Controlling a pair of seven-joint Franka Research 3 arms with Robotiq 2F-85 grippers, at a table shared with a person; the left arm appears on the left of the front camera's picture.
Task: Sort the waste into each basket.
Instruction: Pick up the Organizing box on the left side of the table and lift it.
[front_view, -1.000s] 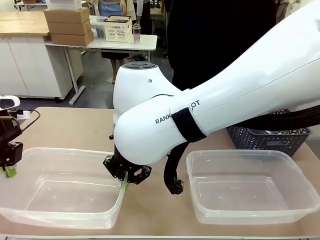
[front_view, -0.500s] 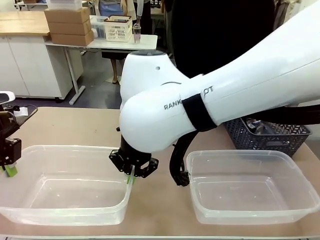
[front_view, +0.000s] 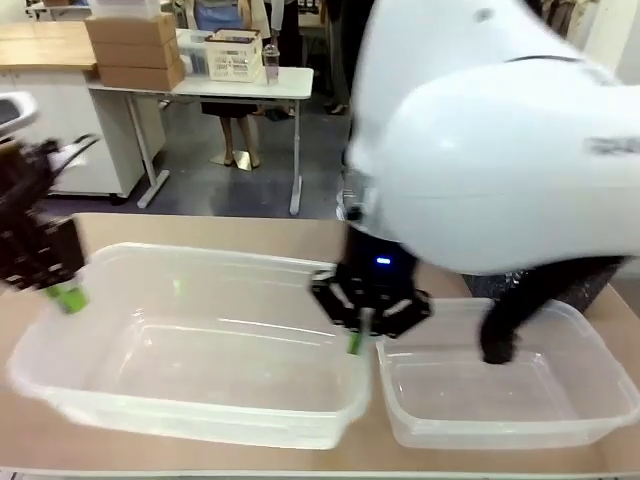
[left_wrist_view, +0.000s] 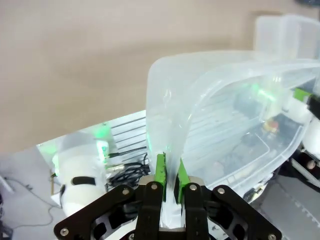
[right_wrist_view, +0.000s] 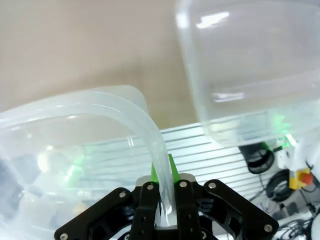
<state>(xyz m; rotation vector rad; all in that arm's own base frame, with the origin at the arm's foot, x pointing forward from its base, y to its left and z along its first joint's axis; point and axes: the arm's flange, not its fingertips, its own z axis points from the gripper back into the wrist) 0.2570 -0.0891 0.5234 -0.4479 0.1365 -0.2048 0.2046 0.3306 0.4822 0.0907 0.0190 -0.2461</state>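
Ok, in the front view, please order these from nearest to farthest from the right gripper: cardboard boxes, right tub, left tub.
1. Left tub: its rim is clamped between the right gripper's fingers.
2. Right tub: just beside it, to the right.
3. Cardboard boxes: far back, at the left of the room.

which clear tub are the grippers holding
The left clear tub: the left gripper and right gripper each clamp its rim at opposite ends. The right clear tub is ungripped.

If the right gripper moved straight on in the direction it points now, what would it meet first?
The clear tub: the right gripper pinches its rim, so it would push into that wall. What lies beyond is unclear.
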